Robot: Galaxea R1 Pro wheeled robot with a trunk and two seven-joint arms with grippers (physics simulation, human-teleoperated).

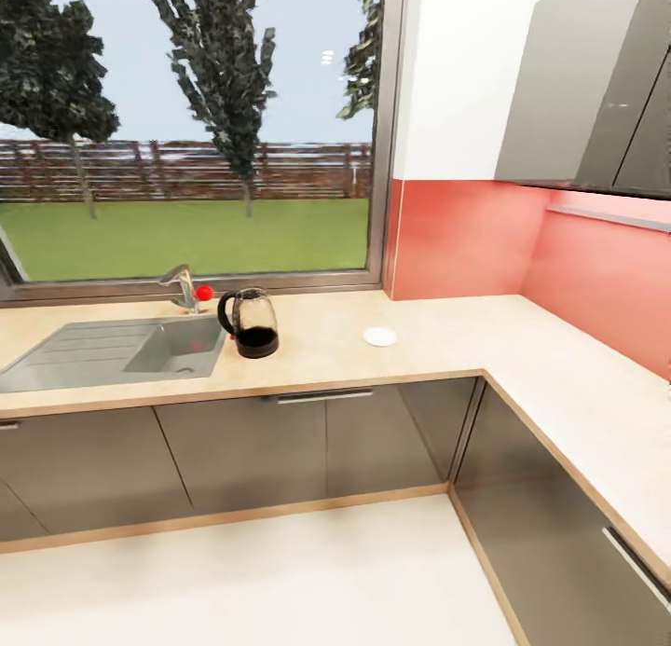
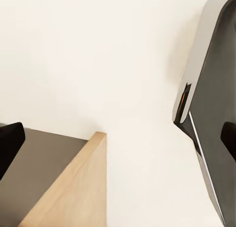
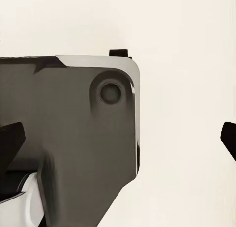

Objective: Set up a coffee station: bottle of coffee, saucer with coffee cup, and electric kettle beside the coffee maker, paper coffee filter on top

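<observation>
Electric kettle (image 1: pixel 250 322) upright on the tan surface (image 1: pixel 447 343), just right of the steel sink (image 1: pixel 112 350) and near the faucet (image 1: pixel 181 285). Saucer (image 1: pixel 379 336) flat on the same surface, well apart to the kettle's right, under the red backsplash (image 1: pixel 466 238). Left tool (image 2: pixel 118 138) released, dark fingertips spread wide over pale floor (image 2: pixel 98 55). Right tool (image 3: pixel 123 138) likewise released, fingertips far apart above the robot's grey base (image 3: pixel 69 138).

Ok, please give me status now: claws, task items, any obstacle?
Both claws open, holding nothing. Electric kettle upright on the kitchen countertop, beside the sink. Saucer bare, to its right. Nothing blocking either.
</observation>
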